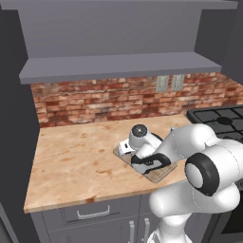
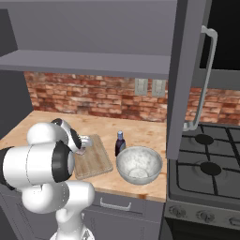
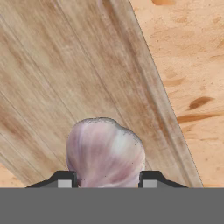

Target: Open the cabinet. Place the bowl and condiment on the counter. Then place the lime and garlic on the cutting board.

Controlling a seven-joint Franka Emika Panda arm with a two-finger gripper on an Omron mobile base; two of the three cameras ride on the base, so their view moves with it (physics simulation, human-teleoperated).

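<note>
Hand view gives me the garlic (image 3: 106, 153) up close: a pale lilac bulb sitting right between my two fingertips (image 3: 64, 180), one on each side, with the board (image 3: 65, 74) beneath it and its plank lines running slantwise. Tan counter (image 3: 188, 57) shows past the board's edge at the right. My gripper (image 3: 105, 183) stands partly closed around the bulb, the tips flanking it closely; whether they press it or whether it rests on the wood I cannot tell, because the bulb's underside is hidden.

Right base view shows what the hand view cannot: the bottle (image 2: 120, 143) upright on the counter (image 2: 140, 129) just beside the board's (image 2: 96, 159) right edge, and the bowl (image 2: 139, 164) just in front of it, near the counter's front lip. My arm hides the board's left end there, where the hand is down low. The cabinet (image 2: 185, 70) door hangs open at the right, its bar handle towards the stove (image 2: 211, 168).

Left base view has my hand low over the board (image 1: 159, 174), which my arm mostly covers, with brick wall (image 1: 95, 102) behind and drawers (image 1: 95, 213) below the counter (image 1: 76, 161)
</note>
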